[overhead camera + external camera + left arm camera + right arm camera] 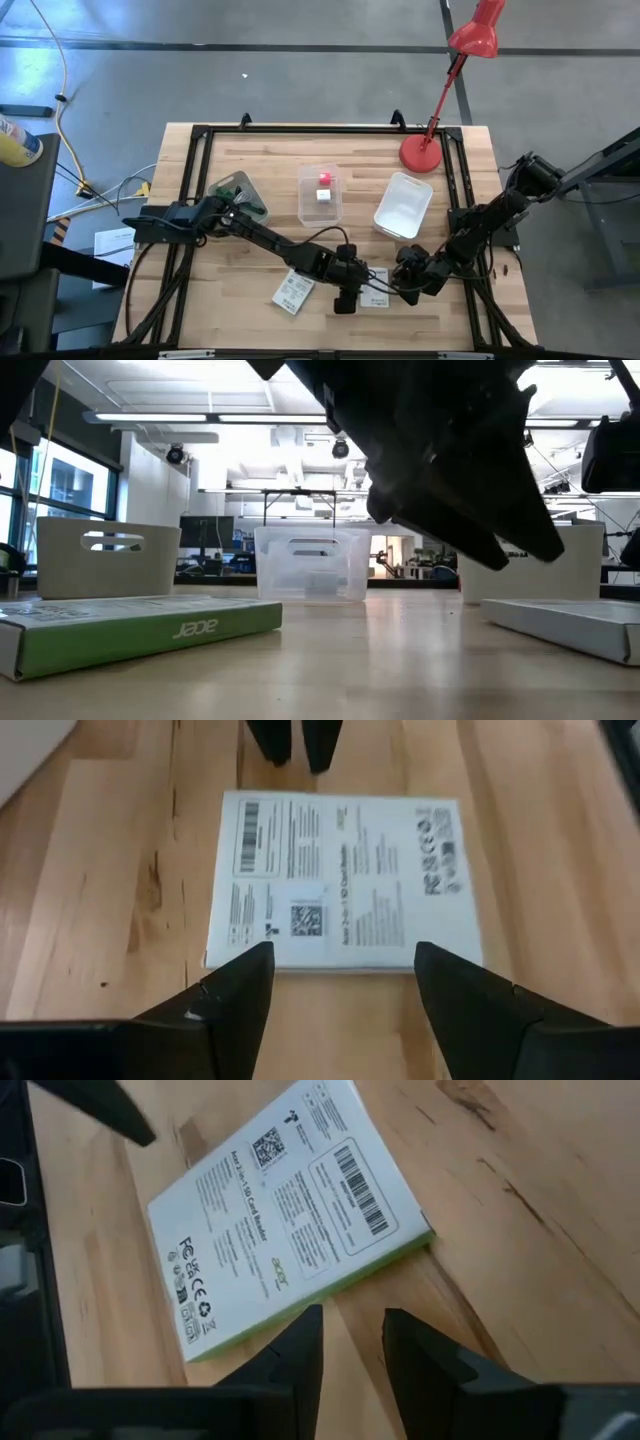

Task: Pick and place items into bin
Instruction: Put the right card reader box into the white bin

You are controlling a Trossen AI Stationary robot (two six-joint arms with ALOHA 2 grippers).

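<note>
Both my grippers sit low over the near middle of the wooden table (250, 230), facing each other across one flat white printed packet (374, 301). My left gripper (345, 298) has its fingers (235, 1000) spread wide apart, wider than half the packet's near edge, and they hold nothing; the packet lies just ahead of the tips on bare wood. My right gripper (403, 285) comes in from about 3 o'clock of that packet with its fingers (300, 1342) only narrowly apart, empty, their tips at the packet's green long edge; I cannot tell whether they touch it. A second packet (292, 293) lies at about 9 o'clock of my left gripper, flat, with open wood around it. Farther back, at 12 o'clock, the clear bin (320, 192) stands with a pink cube (324, 179) and a white cube (323, 194) inside. A white tray (403, 206) stands toward 1 o'clock, beside the red lamp (424, 150). Open board separates the bin from my grippers.
</note>
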